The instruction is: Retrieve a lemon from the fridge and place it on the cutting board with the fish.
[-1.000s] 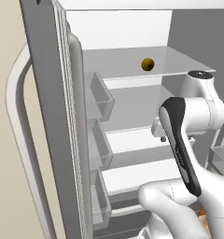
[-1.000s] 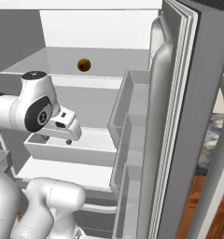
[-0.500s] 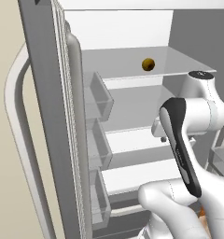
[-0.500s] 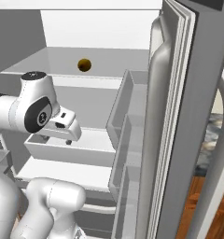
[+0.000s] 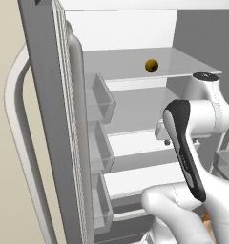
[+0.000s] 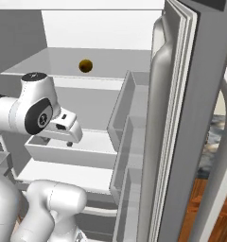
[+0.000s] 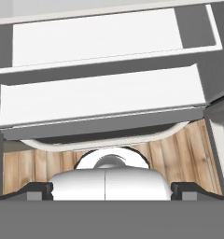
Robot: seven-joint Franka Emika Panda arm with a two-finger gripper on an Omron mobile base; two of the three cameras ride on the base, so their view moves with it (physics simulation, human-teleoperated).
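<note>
Lemon (image 5: 151,66) sits alone on the upper glass shelf (image 5: 135,64) of the open fridge (image 6: 181,118), towards the front. My hand (image 6: 63,126) hangs lower down, in front of the middle shelves, fingers spread and grasping nothing. Reaching up, I risk clipping the shelf edge, or nudging the round fruit so it rolls away before I clench around it.

I see flat, even rendered light, bright white on the fridge (image 5: 135,28) interior, with soft grey shading, no glare, all sharp.
</note>
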